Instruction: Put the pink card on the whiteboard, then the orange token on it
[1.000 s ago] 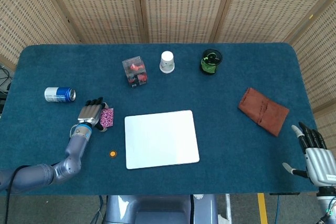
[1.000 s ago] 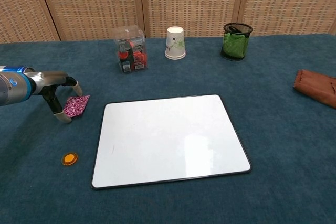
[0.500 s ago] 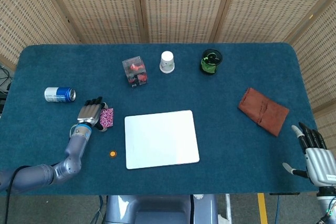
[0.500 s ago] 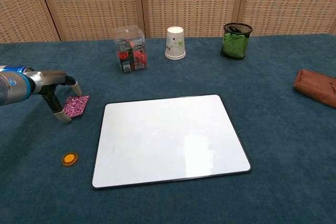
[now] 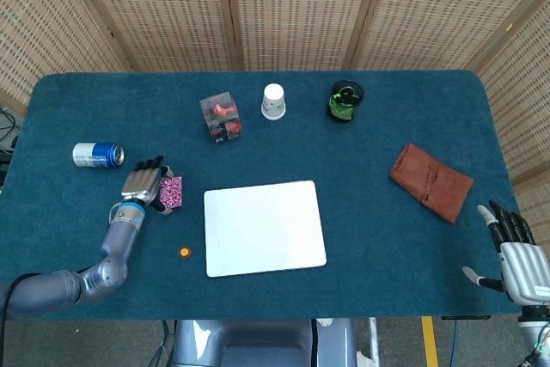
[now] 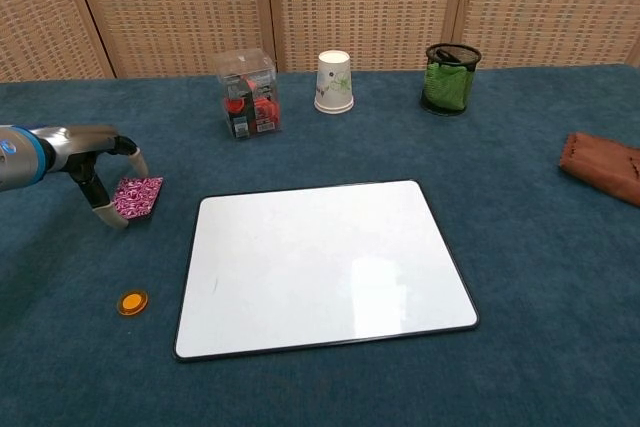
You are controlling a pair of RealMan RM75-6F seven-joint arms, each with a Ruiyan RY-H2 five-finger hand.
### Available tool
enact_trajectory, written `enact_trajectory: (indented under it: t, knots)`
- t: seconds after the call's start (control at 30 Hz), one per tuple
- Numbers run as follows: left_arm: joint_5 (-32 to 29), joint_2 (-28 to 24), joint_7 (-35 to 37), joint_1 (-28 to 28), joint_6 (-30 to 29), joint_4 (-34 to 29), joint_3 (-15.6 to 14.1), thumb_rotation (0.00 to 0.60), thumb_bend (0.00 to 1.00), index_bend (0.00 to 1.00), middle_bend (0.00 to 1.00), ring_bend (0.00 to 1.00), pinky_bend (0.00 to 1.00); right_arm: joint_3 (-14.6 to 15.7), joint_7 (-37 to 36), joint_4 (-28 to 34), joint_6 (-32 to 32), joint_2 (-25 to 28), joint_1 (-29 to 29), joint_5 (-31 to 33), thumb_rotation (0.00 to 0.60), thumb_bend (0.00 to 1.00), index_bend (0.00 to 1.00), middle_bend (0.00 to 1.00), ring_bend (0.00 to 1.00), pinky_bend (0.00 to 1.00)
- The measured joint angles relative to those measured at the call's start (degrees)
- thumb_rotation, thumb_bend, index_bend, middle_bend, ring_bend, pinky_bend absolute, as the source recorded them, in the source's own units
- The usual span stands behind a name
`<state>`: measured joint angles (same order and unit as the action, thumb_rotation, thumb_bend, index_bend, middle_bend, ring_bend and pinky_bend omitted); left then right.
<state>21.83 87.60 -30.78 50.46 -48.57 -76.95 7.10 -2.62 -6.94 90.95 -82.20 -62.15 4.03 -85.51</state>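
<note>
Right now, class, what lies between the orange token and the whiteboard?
Nothing: in both views only bare blue cloth separates the orange token from the whiteboard; the chest view shows it best.

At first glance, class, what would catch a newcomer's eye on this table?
The whiteboard stands out first, lying bare at the middle of the blue table. Next comes the left robot hand, pinching the pink card just left of the board, with the orange token lying nearer the front edge.
</note>
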Motion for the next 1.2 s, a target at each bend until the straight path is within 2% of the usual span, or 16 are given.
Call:
enact_trajectory:
  t: [0.33, 0.7, 0.93, 1.2]
  knots:
    - [2.05, -2.16, 0.82, -0.34, -1.43, -3.33, 0.91, 0.6, 0.02, 0.51, 0.0, 0.0, 0.0, 0.0, 0.03, 0.02, 0.02, -0.01, 0.01, 0.02, 0.6, 0.18, 0.0, 0.0, 0.0, 0.0]
    - [5.91, -4.6, -1.06, 0.89, -5.25, -12.8, 1.99, 0.6, 0.01, 0.51, 0.0, 0.0, 0.0, 0.0, 0.02, 0.07, 0.03, 0.0, 0.0, 0.06, 0.6, 0.18, 0.0, 0.0, 0.0, 0.0]
    - [6.99, -2.43, -5.18, 3.68, -8.08, -18.33, 2.34, 0.6, 0.01, 0.51, 0.0, 0.0, 0.0, 0.04, -0.18, 0.09, 0.28, 0.12, 0.04, 0.17, 0.6, 0.18, 0.0, 0.0, 0.0, 0.0]
    - [5.67, 1.74, -8.33, 6.84, -10.28, -20.2, 3.52, 0.6, 0.0, 0.51, 0.0, 0.0, 0.0, 0.02, -0.31, 0.23, 0.52, 0.27, 0.1, 0.39, 0.6, 0.18, 0.0, 0.0, 0.0, 0.0]
